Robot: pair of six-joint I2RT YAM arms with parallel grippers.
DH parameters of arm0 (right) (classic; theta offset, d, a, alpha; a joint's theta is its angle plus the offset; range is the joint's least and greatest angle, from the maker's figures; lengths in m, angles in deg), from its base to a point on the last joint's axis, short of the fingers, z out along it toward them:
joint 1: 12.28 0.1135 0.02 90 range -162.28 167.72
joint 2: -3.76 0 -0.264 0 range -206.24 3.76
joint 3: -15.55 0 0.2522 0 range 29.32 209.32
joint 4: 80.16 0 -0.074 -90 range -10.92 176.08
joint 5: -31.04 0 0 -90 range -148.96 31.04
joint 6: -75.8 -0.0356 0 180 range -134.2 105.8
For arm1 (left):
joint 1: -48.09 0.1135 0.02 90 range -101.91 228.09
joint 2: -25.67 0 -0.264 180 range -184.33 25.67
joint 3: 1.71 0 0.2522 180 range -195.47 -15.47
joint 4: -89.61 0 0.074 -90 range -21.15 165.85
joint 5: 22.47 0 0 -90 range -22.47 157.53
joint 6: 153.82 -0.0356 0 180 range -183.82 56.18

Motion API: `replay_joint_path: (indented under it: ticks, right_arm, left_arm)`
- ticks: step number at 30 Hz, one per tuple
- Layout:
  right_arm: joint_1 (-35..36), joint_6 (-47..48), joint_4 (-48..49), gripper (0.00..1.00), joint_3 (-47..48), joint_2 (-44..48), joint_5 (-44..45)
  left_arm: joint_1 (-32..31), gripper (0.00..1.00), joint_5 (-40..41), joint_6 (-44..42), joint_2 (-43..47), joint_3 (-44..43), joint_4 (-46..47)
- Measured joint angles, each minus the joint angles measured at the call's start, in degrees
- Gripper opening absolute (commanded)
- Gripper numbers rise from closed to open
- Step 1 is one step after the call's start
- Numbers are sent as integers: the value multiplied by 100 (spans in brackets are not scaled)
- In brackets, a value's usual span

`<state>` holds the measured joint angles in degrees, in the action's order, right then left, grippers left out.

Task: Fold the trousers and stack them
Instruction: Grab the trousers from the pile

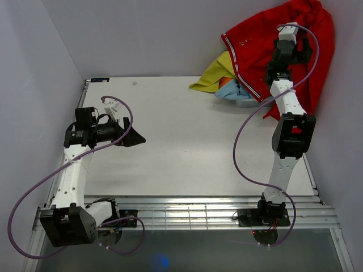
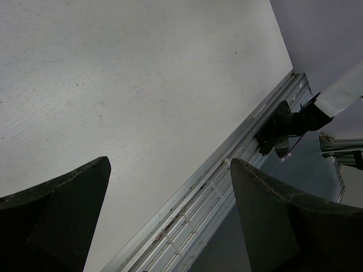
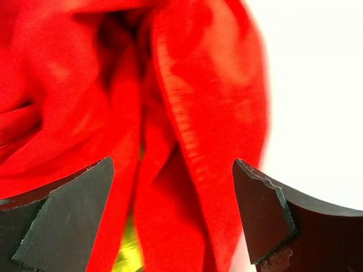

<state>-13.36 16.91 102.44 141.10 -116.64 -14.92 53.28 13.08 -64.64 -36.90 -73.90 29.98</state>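
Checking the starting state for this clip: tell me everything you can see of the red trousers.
The trousers are bright red, soft-looking fabric with a thin white stripe along one edge. They are unfolded, bunched in deep folds, heaped high at the far right corner of the table. Their lower edge lies over a yellow-green garment and a light blue one. The right gripper hangs open just above the folds; whether it touches them cannot be told.

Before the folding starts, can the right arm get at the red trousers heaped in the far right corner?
Probably yes: the right gripper hangs open close over the trousers, with red folds filling its view and nothing in between.
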Motion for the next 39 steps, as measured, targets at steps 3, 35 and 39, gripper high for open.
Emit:
replay_joint_path:
  ticks: [3, 35, 39]
  right_arm:
    - [-59, 363, 516, 90, -107, -33, 201]
    - [-944, -2387, -199, 8, -1928, 1255, -411]
    - [-944, -3281, -660, 8, -1945, 1961, -1263]
  left_arm:
    - [0, 98, -13, -7, -11, 0, 0]
    - [144, 98, -330, 46, -96, 33, 13]
    - [144, 98, -369, 118, -90, 76, 46]
